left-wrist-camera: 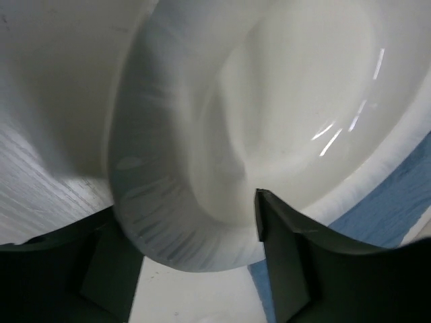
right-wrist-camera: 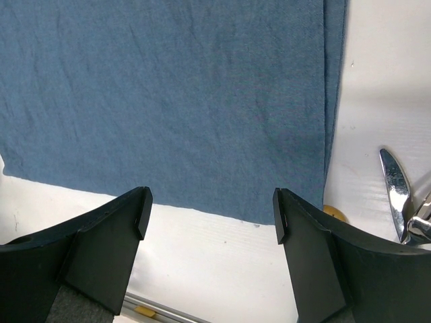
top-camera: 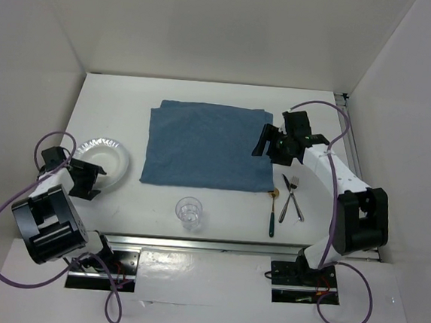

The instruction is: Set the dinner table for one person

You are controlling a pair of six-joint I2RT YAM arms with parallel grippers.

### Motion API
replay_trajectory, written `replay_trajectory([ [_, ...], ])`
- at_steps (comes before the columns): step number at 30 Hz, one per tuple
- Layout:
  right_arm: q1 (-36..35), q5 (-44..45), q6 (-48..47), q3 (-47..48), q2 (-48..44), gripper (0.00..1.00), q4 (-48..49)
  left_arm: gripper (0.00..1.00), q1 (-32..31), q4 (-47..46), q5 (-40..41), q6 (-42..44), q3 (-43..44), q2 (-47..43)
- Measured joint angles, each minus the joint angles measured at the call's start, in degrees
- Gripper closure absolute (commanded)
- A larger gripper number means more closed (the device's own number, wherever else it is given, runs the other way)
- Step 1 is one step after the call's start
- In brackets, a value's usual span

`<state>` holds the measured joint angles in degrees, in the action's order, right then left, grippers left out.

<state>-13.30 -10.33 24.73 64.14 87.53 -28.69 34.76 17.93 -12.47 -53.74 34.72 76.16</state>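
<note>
The white dinner table [top-camera: 236, 95] bears a blue cloth placemat [top-camera: 205, 145] at its middle. A white paper plate [top-camera: 106, 156] lies to the left of the cloth. My left gripper [top-camera: 99, 184] is open at the plate's near edge. In the left wrist view the plate's ribbed rim [left-wrist-camera: 168, 222] sits between the spread fingers of that gripper [left-wrist-camera: 187, 205]. My right gripper [top-camera: 260, 141] is open and empty over the placemat's right edge. In the right wrist view the cloth's near edge [right-wrist-camera: 168, 87] shows between its fingers.
A clear glass [top-camera: 189, 212] stands in front of the placemat. A green-handled spoon [top-camera: 273, 216] and silver cutlery [top-camera: 292, 198] lie right of the cloth; a silver tip [right-wrist-camera: 394, 188] shows in the right wrist view. A metal rail [top-camera: 208, 244] runs along the near edge. White walls enclose the table.
</note>
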Motion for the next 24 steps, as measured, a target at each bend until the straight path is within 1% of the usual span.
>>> replay_trajectory([
  [3,0.0,0.0,0.0,0.0,0.0,0.15,0.0,0.37,0.1,-0.4,0.2,-0.6,-0.5,0.0],
  [4,0.0,0.0,0.0,0.0,0.0,0.15,0.0,0.44,0.1,-0.4,0.1,-0.6,-0.6,0.0],
  [7,0.0,0.0,0.0,0.0,0.0,0.15,0.0,0.55,0.2,-0.7,0.0,-1.2,-0.6,-0.1],
  [8,0.0,0.0,0.0,0.0,0.0,0.15,0.0,0.63,0.4,-1.1,-0.2,-1.8,-0.6,-0.3],
  [10,0.0,0.0,0.0,0.0,0.0,0.15,0.0,0.72,0.6,-1.7,-1.4,-2.2,0.0,-1.2],
  [11,0.0,0.0,0.0,0.0,0.0,0.15,0.0,0.78,0.5,-1.2,-1.5,-1.9,0.7,-1.8],
  [12,0.0,0.0,0.0,0.0,0.0,0.15,0.0,0.87,0.3,-0.7,-1.8,-1.9,1.4,-2.5],
  [14,0.0,0.0,0.0,0.0,0.0,0.15,0.0,0.98,0.2,0.3,-2.3,-1.9,3.2,-3.7],
  [15,0.0,0.0,0.0,0.0,0.0,0.15,0.0,1.0,0.2,1.1,-2.6,-1.8,4.5,-4.1],
  [20,0.0,0.0,0.0,0.0,0.0,0.15,0.0,1.0,0.2,5.6,-2.8,-0.4,10.2,-5.1],
  [24,0.0,0.0,0.0,0.0,0.0,0.15,0.0,1.0,0.0,7.3,-4.5,-0.4,12.5,-5.4],
])
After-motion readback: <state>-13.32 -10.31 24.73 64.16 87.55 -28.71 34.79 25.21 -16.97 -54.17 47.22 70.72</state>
